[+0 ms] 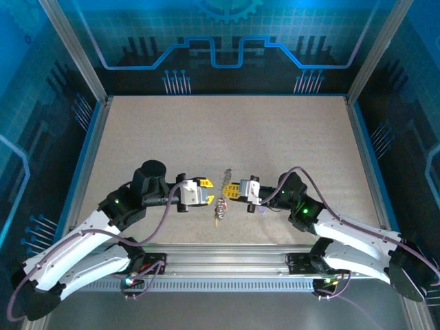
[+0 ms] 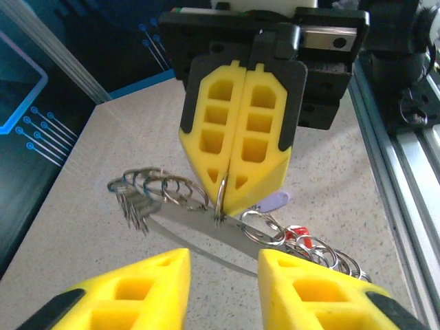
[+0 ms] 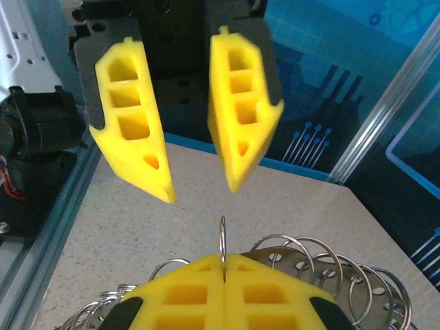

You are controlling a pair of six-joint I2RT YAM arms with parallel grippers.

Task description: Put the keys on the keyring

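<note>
- The keyring (image 3: 222, 237) stands edge-on, pinched between the closed fingers of the right gripper (image 2: 221, 198).
- A lilac key (image 2: 273, 201) and a red key (image 2: 295, 232) sit just beside it among bunched rings (image 2: 161, 187).
- The left gripper (image 3: 201, 191) faces the keyring, fingers parted, touching nothing.

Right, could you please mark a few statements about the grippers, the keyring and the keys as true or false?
1. The right gripper is shut on the keyring. True.
2. The left gripper is shut. False: its jaws stand open, with nothing between them.
3. The left gripper holds the red key. False: that key sits among small rings, apart from the left gripper.
4. The lilac key is close beside the red key. True.
</note>
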